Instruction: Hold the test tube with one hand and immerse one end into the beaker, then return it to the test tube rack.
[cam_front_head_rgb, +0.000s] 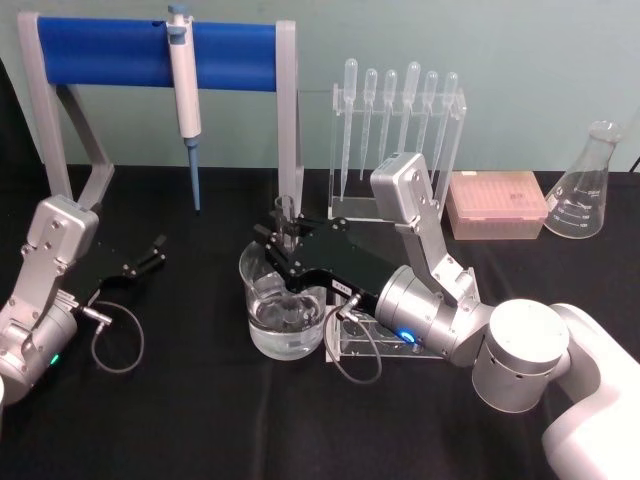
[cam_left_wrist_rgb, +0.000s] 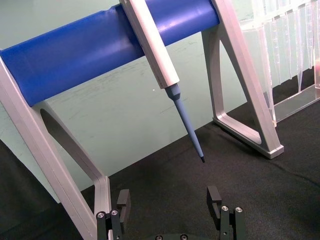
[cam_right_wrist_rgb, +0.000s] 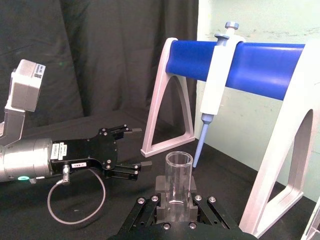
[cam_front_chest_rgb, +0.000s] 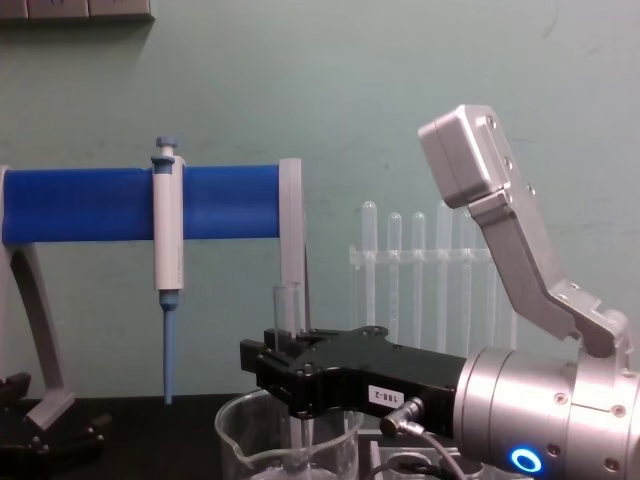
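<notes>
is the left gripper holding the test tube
No, the right gripper holds the test tube over the beaker; the left gripper is open and empty.

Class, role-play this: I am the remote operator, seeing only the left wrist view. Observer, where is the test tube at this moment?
Observer: The right pincer holds the test tube upright, clamped below its open rim.
Operator: Near the beaker?
Observer: Over the beaker, which holds clear liquid.
Operator: And my left pincer?
Observer: The left pincer sits left of the beaker, apart from it, open.
</notes>
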